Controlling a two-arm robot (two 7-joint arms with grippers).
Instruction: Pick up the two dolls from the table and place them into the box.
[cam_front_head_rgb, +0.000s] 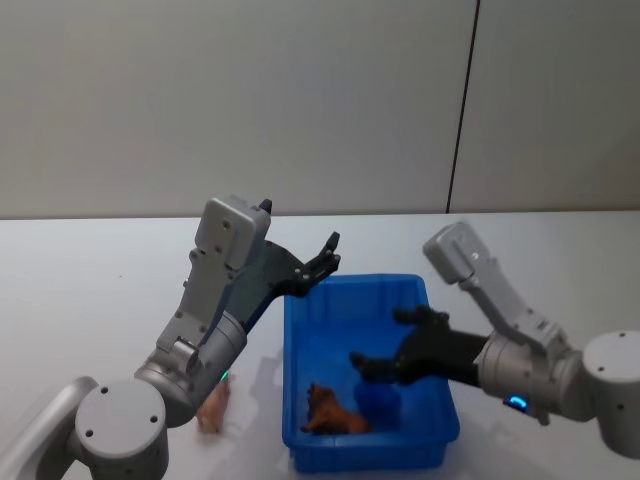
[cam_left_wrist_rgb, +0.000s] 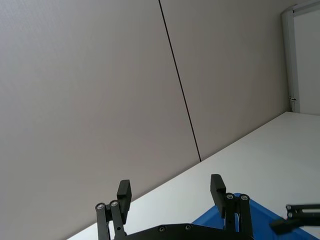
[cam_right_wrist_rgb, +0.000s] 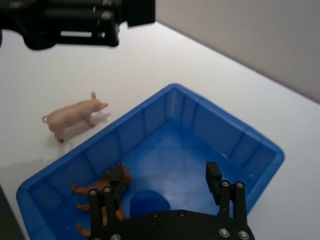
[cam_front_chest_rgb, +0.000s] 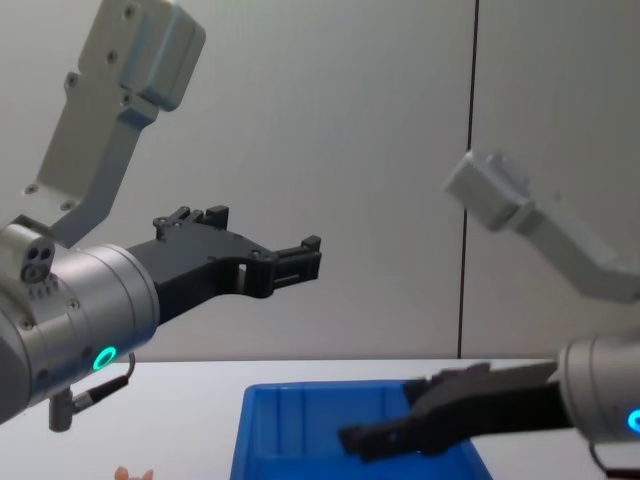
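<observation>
The box (cam_front_head_rgb: 300, 340) is a bright blue bin low in the middle of the white table (cam_front_head_rgb: 80, 300). One doll, a brown animal figure (cam_front_head_rgb: 333, 412), lies inside it at the near left corner. The other doll, a pink pig (cam_front_head_rgb: 214, 405), stands on the table just left of the box, beside my left arm. My left gripper (cam_front_head_rgb: 322, 262) hangs open and empty, raised above the box's far left corner. My right gripper (cam_front_head_rgb: 385, 345) hovers open and empty over the box's middle. In the right wrist view the pig (cam_right_wrist_rgb: 75, 114) stands outside the box wall (cam_right_wrist_rgb: 225, 120), and the brown doll (cam_right_wrist_rgb: 100, 192) is partly hidden behind a finger.
Grey wall panels with a dark seam (cam_front_head_rgb: 462, 110) rise behind the table. Bare tabletop lies left of the pig and to the right of the box. My left arm's elbow (cam_front_head_rgb: 180, 360) stands close to the pig.
</observation>
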